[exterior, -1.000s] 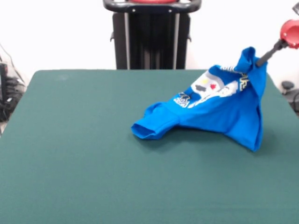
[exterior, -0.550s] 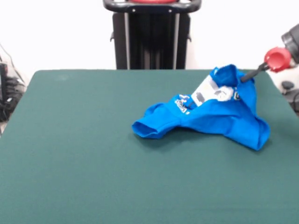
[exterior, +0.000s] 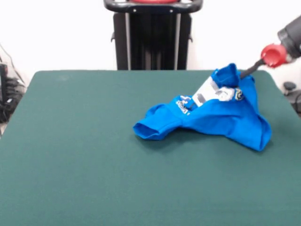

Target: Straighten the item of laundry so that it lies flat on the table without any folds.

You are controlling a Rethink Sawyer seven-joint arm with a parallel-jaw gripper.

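Observation:
The item of laundry [exterior: 221,115], a bright blue T-shirt with a white graphic, lies bunched on the right half of the dark green table [exterior: 84,155]. One sleeve-like end reaches left and is folded under itself. Its back right part is raised into a small peak. My gripper [exterior: 243,74] comes in from the upper right below a red collar. Its thin dark tips sit together at that peak, shut on the cloth. Folds of cloth hide the very ends of the tips.
A black pedestal [exterior: 152,35] stands behind the table's far edge. Dark cables [exterior: 7,94] hang off the left side, and a small dark object [exterior: 289,87] sits beyond the right edge. The shirt lies close to the table's right edge.
The gripper came down with the shirt's peak, so the hanging cloth sank onto the table and spread at the right. In the last half second it shifted to the left.

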